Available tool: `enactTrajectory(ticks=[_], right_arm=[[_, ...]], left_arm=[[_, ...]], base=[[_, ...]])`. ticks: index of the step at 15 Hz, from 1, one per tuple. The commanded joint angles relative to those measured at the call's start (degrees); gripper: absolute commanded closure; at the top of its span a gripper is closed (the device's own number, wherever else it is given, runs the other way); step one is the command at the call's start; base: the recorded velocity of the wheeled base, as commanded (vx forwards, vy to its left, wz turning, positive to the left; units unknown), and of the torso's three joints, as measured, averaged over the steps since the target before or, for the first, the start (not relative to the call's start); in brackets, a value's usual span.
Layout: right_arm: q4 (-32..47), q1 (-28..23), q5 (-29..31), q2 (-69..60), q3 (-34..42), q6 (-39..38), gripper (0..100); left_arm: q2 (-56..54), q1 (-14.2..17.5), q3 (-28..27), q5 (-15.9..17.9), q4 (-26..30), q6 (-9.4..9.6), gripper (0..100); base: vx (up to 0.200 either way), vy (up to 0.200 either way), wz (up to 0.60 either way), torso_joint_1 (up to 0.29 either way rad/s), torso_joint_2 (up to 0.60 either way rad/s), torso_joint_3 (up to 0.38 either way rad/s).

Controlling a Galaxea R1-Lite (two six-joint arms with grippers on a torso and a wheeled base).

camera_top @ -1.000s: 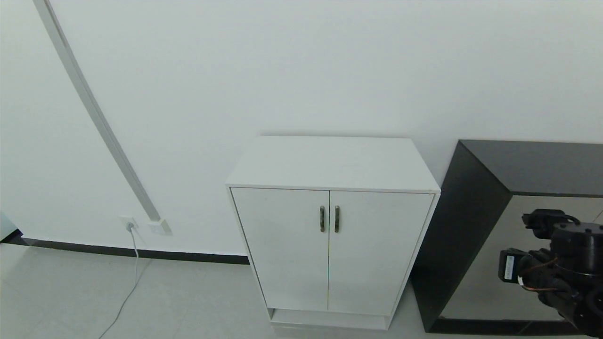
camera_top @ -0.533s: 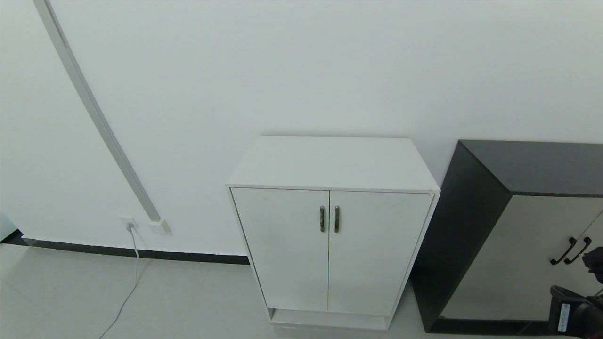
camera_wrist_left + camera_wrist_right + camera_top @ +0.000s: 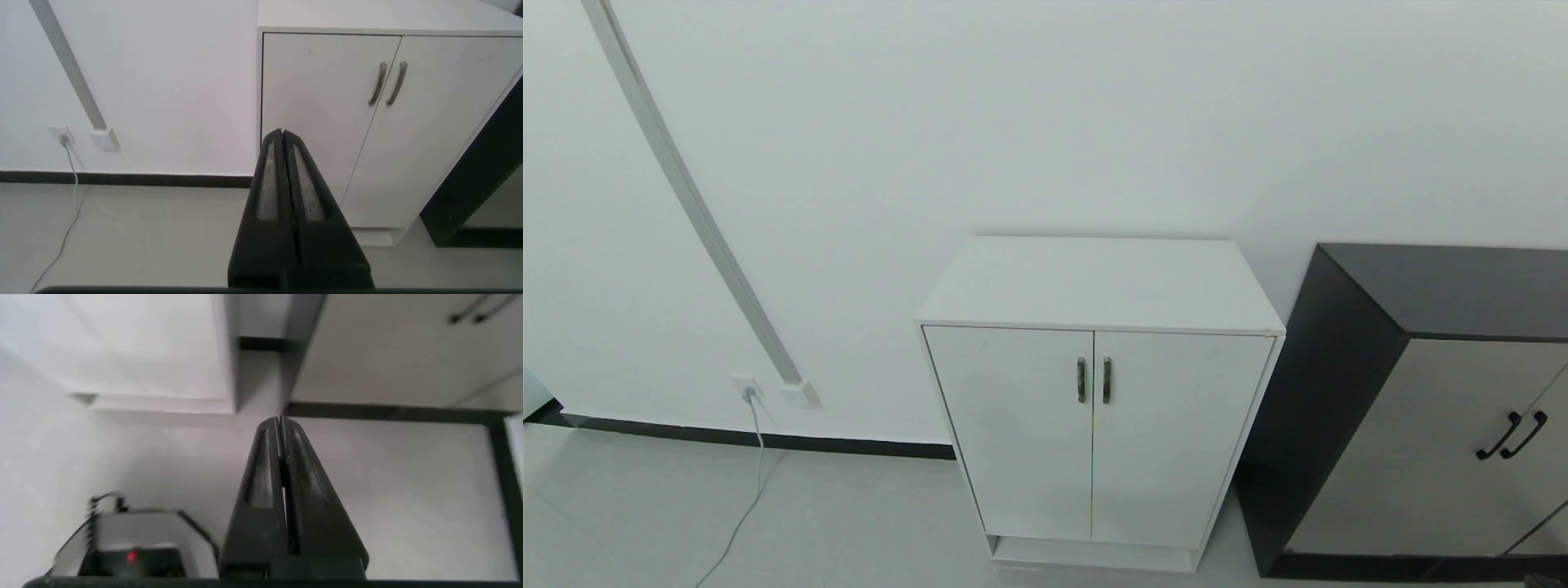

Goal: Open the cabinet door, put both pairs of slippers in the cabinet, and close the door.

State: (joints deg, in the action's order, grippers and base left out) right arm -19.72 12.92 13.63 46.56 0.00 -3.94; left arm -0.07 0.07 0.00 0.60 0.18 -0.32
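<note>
White cabinet [image 3: 1094, 282] against wall [image 3: 1013, 122], doors [image 3: 1021, 433] shut. Black cabinet [image 3: 1327, 392] just beside it, on right. Left gripper [image 3: 283, 137] pressed together, empty, facing white cabinet. Right gripper [image 3: 283, 425] pressed together, empty.

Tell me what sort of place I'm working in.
Likely a sparse indoor room, perhaps a home-style test space: a white two-door cabinet beside a black cabinet against a plain white wall, with a wall socket above a tiled floor.
</note>
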Motion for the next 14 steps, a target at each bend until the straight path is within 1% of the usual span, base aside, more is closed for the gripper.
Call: enactTrajectory(ticks=[1, 3, 7, 13, 14], right_arm=[[6.5, 0.1, -4.9, -11.1, 0.0, 0.2, 100], [10.5, 0.2, -7.1, -14.2, 0.0, 0.2, 100], [16.8, 1.3, -7.3, -19.0, 0.0, 3.5, 100], [16.6, 1.4, -7.2, -20.5, -0.1, 4.2, 100], [16.6, 1.3, -6.8, -20.3, -1.8, 4.2, 100]], left_arm=[[0.1, 0.0, 0.0, 0.0, 0.0, -0.03, 100], [0.1, 0.0, 0.0, 0.0, 0.0, -0.03, 100], [0.1, 0.0, 0.0, 0.0, 0.0, -0.03, 100], [0.1, 0.0, 0.0, 0.0, 0.0, -0.03, 100], [0.1, 0.0, 0.0, 0.0, 0.0, -0.03, 100]], base=[[0.0, 0.0, 0.0, 0.0, 0.0, 0.0], [0.0, 0.0, 0.0, 0.0, 0.0, 0.0], [0.0, 0.0, 0.0, 0.0, 0.0, 0.0], [0.0, 0.0, 0.0, 0.0, 0.0, 0.0], [0.0, 0.0, 0.0, 0.0, 0.0, 0.0]])
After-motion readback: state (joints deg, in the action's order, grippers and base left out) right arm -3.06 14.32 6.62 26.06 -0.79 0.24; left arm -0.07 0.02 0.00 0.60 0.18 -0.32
